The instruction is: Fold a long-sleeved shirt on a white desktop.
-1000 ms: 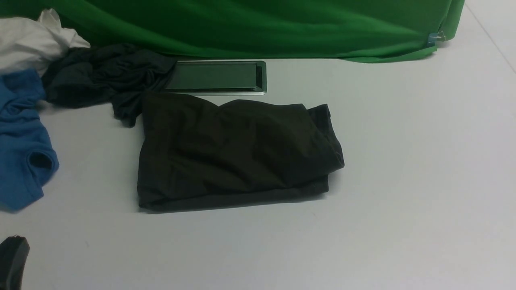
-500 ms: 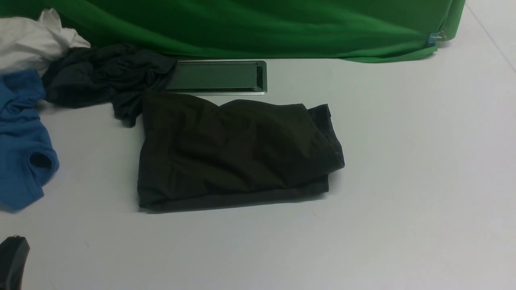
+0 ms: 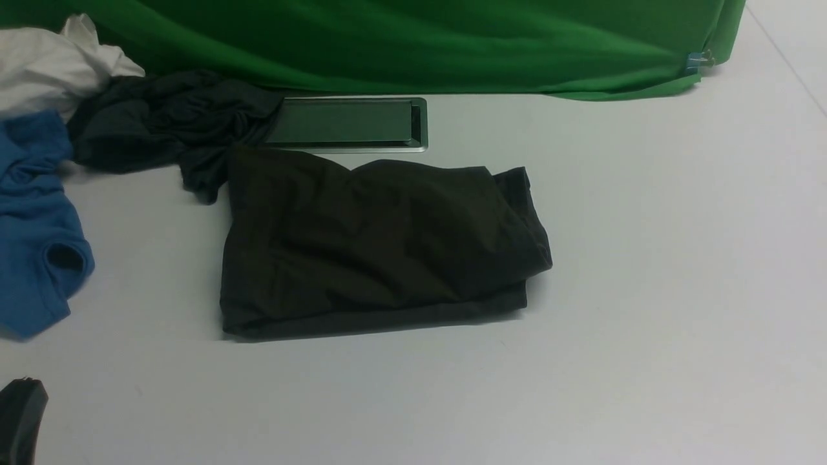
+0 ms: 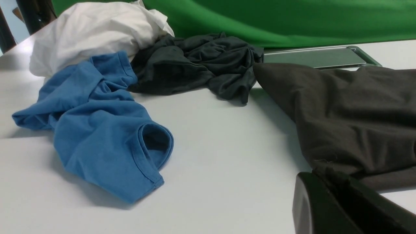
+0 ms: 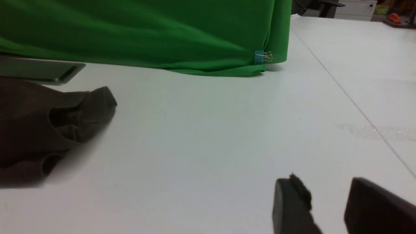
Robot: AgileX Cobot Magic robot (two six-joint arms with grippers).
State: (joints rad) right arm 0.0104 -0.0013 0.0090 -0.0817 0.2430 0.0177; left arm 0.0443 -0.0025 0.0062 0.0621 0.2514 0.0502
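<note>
The long-sleeved shirt [image 3: 381, 248] lies as a compact dark rectangle on the white desktop [image 3: 646, 290], its plain side up, with no lettering or label showing. Loose layers and a sleeve opening bunch at the end nearest the right arm, so the fold looks a little rough there.

Only the right arm has shifted over the last second: the shirt, the other clothes and the left arm sit exactly as they did in the earlier front views. The shirt's stillness, with both arms drawn back, suggests the folding is finished or very nearly so.

The left gripper [image 4: 338, 198] is closed and holds nothing. It is held above the near edge of the desktop, with the shirt's near corner just ahead of it and close to its tip. Farther ahead and off to its outer side lie a blue garment [image 4: 100, 130], a smaller crumpled dark garment [image 4: 198, 68] and a white garment [image 4: 94, 31].

The right gripper [image 5: 328, 203] has its jaws parted, with bare desktop showing between them, and grips nothing. The shirt's bunched end lies well apart from it, ahead and toward the left arm.

Beyond the shirt, a grey metal cable hatch [image 3: 349, 123] is set into the desktop, touching or nearly touching the shirt's far edge. Behind that hangs a green cloth backdrop [image 3: 420, 39].
</note>
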